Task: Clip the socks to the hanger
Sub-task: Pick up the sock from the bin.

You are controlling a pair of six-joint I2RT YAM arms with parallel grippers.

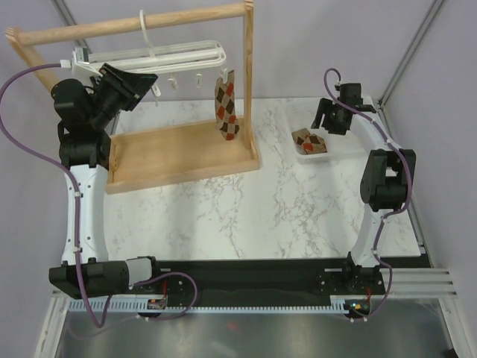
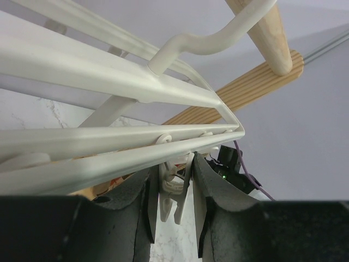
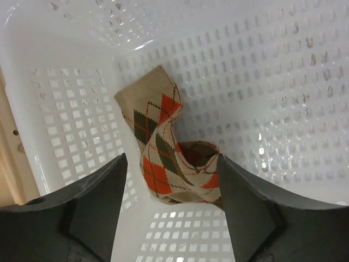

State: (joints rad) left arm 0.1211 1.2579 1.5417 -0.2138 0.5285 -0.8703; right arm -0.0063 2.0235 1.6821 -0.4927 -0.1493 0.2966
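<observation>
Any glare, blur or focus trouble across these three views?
Top view: even light, sharp, no harsh shadows on the white marble tabletop. Left wrist view: the nearest bars of the white plastic drying hanger are soft; the small white clip below them is readable. Right wrist view: bright glare spots on the white perforated basket wall; the tan argyle sock is sharp.

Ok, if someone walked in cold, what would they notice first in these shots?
One argyle sock already hangs from the white hanger on the wooden rack, back left. The other sock lies crumpled in the white basket at the right, with the right gripper open just above it. The left gripper pinches a clip under the hanger.
</observation>
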